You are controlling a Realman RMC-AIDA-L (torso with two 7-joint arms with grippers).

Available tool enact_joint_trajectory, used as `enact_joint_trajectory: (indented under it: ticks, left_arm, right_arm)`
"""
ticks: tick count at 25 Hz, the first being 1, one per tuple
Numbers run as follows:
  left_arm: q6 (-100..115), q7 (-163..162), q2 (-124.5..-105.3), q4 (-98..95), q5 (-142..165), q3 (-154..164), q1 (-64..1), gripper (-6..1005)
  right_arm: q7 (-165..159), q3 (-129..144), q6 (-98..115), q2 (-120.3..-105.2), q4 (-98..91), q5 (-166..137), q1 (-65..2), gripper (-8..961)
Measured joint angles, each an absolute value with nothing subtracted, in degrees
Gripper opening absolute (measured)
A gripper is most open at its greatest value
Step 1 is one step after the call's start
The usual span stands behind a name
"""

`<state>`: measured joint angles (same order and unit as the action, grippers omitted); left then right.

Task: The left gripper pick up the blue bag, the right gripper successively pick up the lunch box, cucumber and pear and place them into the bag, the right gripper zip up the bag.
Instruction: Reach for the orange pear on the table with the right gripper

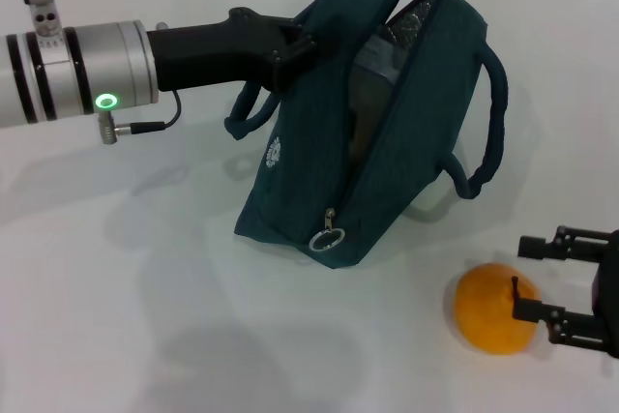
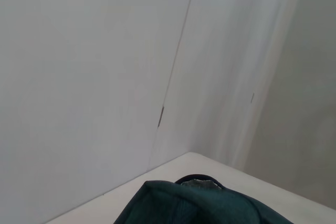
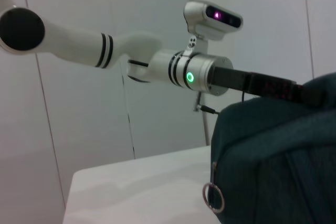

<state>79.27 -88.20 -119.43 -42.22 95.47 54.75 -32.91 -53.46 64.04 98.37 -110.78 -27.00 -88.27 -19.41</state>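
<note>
The left arm reaches in horizontally from the upper left of the head view, and the left end effector (image 1: 290,45) is clamped on the top edge of the blue bag (image 1: 387,132), holding it tilted above the white table (image 1: 126,297). The bag fills the upper centre, its unzipped opening facing up and right; its long axis and zipper run diagonally from upper right down to the ring pull (image 1: 328,237) at lower centre. What lies inside is dark and hard to make out. At the lower right the right end effector (image 1: 561,287), cut off by the frame edge, has its fingers spread just beside the pear (image 1: 495,309), stem pointing toward it.
</note>
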Motion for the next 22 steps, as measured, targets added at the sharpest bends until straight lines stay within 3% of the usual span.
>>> enact_joint_trajectory:
  ticks: [2,7,22]
  left_arm:
    - [79.3,-88.0,-119.42,-42.1,95.5,54.8,-33.0,42]
    - [79.3,-88.0,-119.43,-42.1,95.6,54.8,-32.8,42]
    - [79.2,-88.0,-119.44,-42.0,95.6,54.7,-32.8,42]
  right_arm:
    - [-53.2,64.2,97.8,-111.08,-26.8,-88.6,-19.4,694]
    - [-53.0,64.4,95.8,-112.12,-26.8,-89.8,-19.6,495]
    - [-50.8,64.1,93.3,-112.76,-26.8,-90.3,-20.0,395]
